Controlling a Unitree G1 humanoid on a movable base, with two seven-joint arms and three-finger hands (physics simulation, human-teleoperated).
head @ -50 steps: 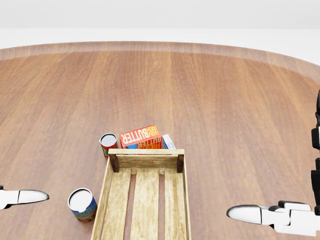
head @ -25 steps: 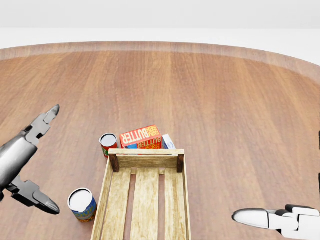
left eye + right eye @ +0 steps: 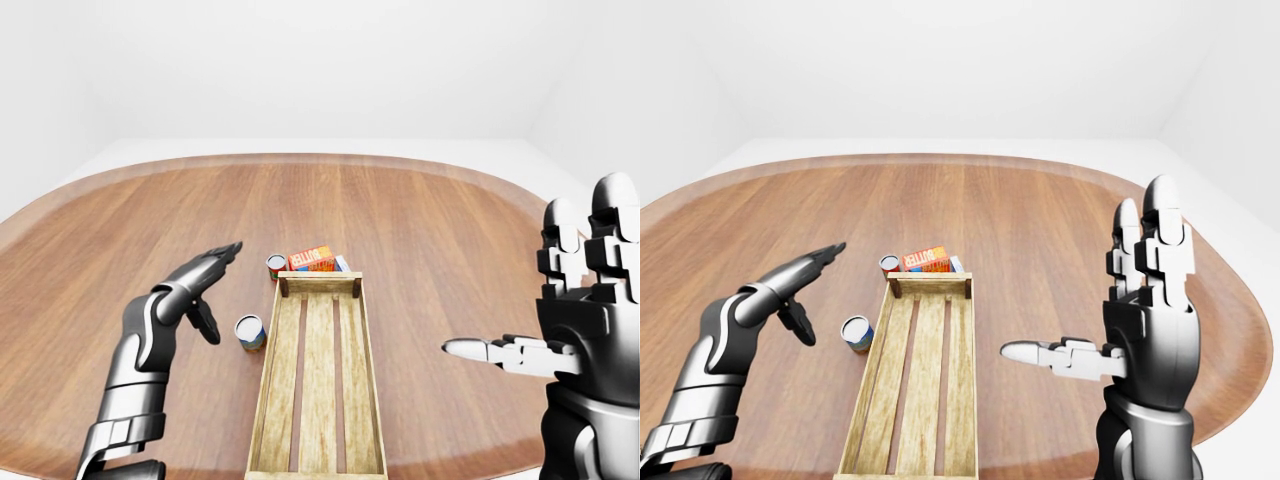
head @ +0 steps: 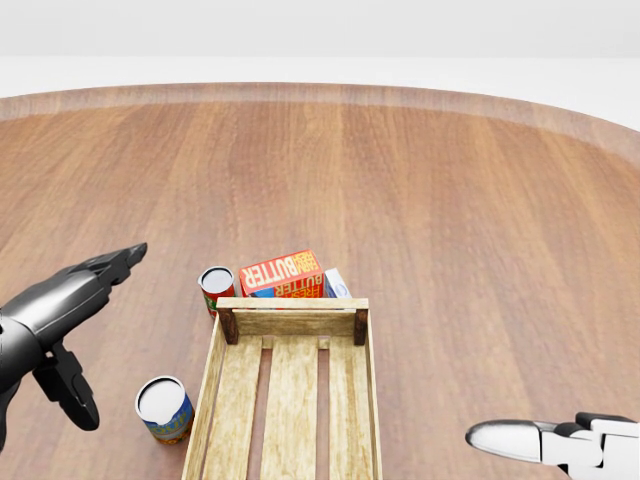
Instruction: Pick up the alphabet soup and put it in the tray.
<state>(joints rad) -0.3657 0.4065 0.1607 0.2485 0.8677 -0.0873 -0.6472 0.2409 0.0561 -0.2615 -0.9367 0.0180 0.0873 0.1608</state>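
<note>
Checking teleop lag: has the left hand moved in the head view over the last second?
Yes. The left hand has come up and rightward toward the red can; the tray sits unchanged.

Bare simulated room, white walls, wooden table

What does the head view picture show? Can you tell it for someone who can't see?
A long, empty wooden tray sits on a round wooden table. By its top end stand a red can and a butter box, a blue can stands to its left, and the robot's open left hand hovers nearby.
</note>
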